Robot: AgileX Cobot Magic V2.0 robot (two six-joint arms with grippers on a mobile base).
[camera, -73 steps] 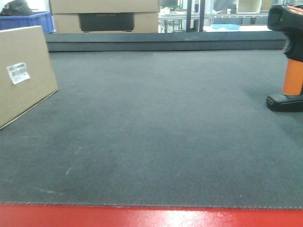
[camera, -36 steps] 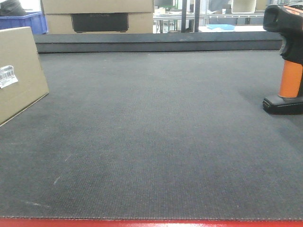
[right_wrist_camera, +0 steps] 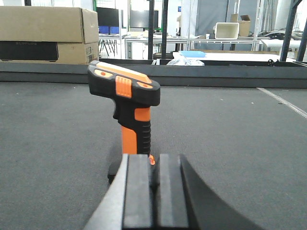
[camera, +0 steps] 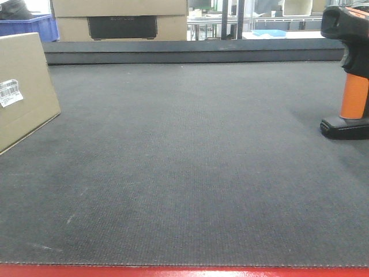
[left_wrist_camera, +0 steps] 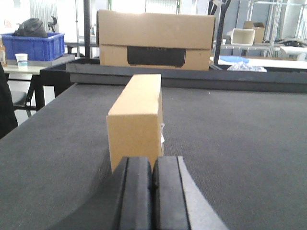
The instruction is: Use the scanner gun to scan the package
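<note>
Standing on the dark grey tabletop's (camera: 184, 173) left side, the flat tan cardboard package (camera: 26, 86) shows further left than before; the black-and-orange scanner gun (camera: 353, 86) stands right. Both the left gripper (left_wrist_camera: 153, 167) and right gripper (right_wrist_camera: 155, 165) are pinched together.

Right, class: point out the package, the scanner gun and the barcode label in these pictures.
package (left_wrist_camera: 133, 139): left wrist view, on its narrow near face.
scanner gun (right_wrist_camera: 132, 125): right wrist view, on the upper handle.
barcode label (camera: 10, 92): front-facing view, middle of the white sticker.
</note>
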